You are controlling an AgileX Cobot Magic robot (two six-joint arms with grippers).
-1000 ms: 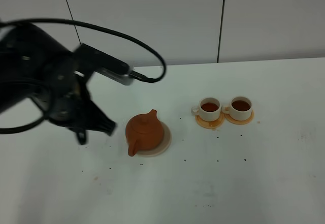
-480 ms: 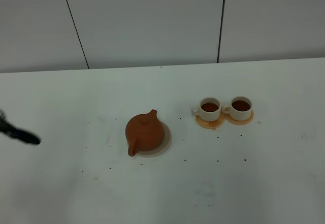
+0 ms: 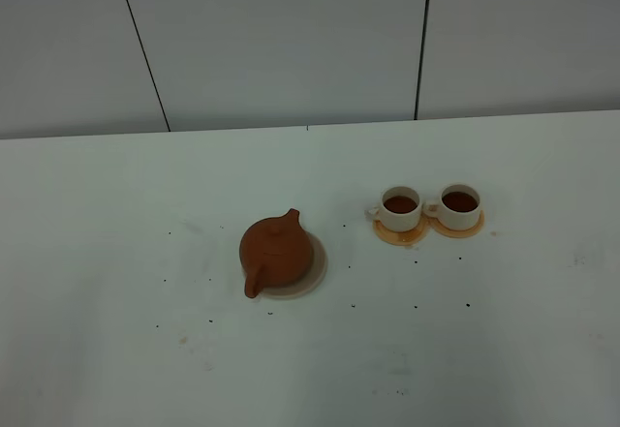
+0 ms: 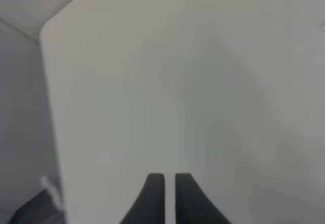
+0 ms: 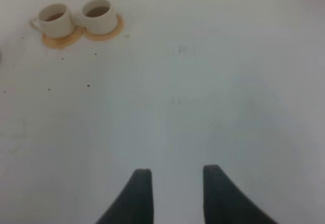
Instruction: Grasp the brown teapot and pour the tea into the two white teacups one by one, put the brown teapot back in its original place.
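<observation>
On matte white table [image 3: 116, 350], squat clay teapot [image 3: 276, 253], seemingly glazed cups [image 3: 429, 207]

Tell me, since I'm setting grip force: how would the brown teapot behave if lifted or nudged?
The brown teapot looks like rigid clay, so probably stiff, breakable and fairly heavy for its size. Its squat round body on the beige disc suggests it resists tipping, though it might slide. The knobbed lid seems loose-fitting and could slip off when tilted.
</observation>
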